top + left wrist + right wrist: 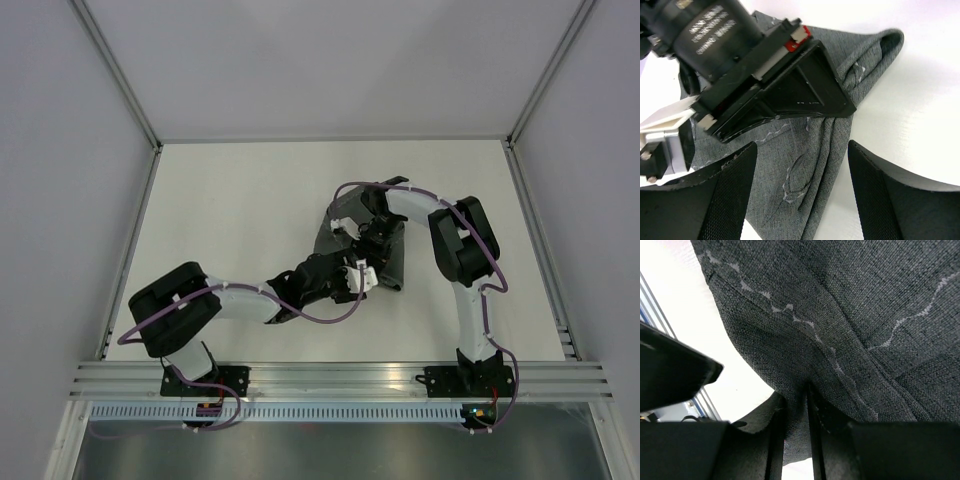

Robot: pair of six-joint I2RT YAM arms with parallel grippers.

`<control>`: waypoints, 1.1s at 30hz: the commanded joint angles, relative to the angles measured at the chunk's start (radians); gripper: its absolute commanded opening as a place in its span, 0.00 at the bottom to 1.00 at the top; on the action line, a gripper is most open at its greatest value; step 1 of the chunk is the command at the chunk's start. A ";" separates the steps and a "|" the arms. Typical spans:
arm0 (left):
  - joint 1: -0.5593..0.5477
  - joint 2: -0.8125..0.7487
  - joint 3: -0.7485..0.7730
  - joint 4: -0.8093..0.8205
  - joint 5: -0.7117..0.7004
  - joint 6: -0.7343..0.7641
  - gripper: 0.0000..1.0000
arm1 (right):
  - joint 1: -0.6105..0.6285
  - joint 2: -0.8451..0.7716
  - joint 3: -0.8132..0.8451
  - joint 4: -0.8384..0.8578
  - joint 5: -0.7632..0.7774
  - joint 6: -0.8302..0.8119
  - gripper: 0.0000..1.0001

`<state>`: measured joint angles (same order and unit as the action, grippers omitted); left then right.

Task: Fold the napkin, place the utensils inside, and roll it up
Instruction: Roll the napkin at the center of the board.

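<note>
Between the narrow-set jaws of the right gripper (795,401) sits a pinched ridge of the napkin (850,315), so that tool is holding cloth; the left gripper (802,147) stands wide with nothing between its fingers, poised just above the same cloth and close beside the right one. The napkin lies rumpled on the white table (240,210), right of centre, with one rounded fold bulging toward the near side; from overhead both wrists hide most of it. Judging by the creases, it is light, limp and a little grippy in its weave; it should sag and bunch wherever it is lifted, never holding a shape. The best hold is probably a corner or hem, along the pale stitched line (790,192), pinched through both layers.
</note>
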<state>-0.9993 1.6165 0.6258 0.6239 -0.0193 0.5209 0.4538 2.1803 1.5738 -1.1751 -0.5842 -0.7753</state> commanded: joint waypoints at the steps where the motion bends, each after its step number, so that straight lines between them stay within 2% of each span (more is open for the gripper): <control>1: -0.016 0.038 0.066 -0.085 0.015 0.125 0.78 | -0.021 0.088 -0.023 0.032 0.130 -0.070 0.27; 9: -0.033 0.082 0.130 -0.229 0.040 0.240 0.79 | -0.035 0.095 -0.026 0.029 0.127 -0.079 0.27; 21: -0.033 0.195 0.175 -0.242 0.036 0.376 0.78 | -0.044 0.101 -0.024 0.026 0.127 -0.081 0.27; 27: -0.030 0.232 0.199 -0.291 0.051 0.386 0.62 | -0.047 0.104 -0.021 0.025 0.127 -0.085 0.27; 30: -0.030 0.238 0.212 -0.315 0.058 0.373 0.52 | -0.052 0.107 -0.018 0.020 0.129 -0.091 0.27; 33: -0.030 0.244 0.236 -0.365 0.067 0.355 0.37 | -0.061 0.107 -0.011 0.022 0.132 -0.093 0.27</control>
<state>-1.0279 1.8290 0.8333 0.3656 0.0101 0.8562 0.4129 2.2116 1.5784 -1.2503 -0.6128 -0.7868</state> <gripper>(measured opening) 0.396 0.275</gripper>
